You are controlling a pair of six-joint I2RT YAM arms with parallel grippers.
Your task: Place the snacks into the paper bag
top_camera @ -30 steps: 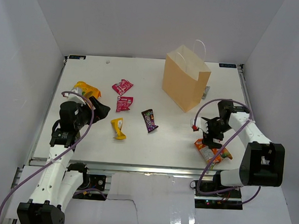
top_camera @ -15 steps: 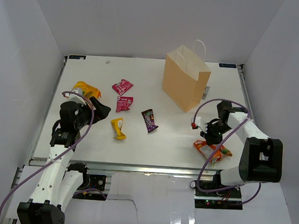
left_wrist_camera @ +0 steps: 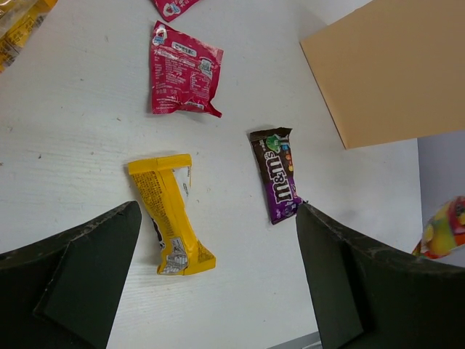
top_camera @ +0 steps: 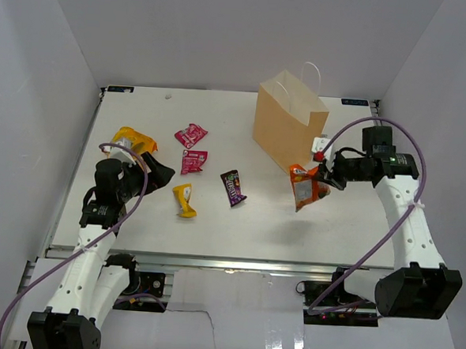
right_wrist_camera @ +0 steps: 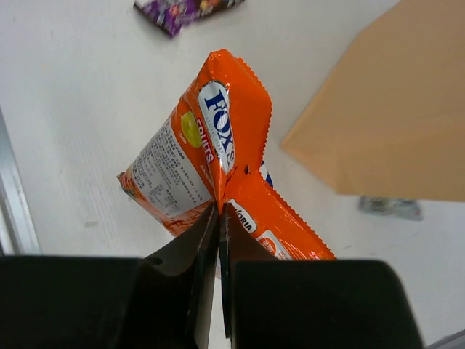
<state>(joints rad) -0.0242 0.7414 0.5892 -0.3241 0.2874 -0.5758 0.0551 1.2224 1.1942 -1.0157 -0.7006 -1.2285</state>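
6 snacks (top_camera: pixel 193 162), 1 paper bag (top_camera: pixel 289 134)

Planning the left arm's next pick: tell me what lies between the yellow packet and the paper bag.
The dark purple bar lies between the yellow packet and the paper bag; the left wrist view shows it best.
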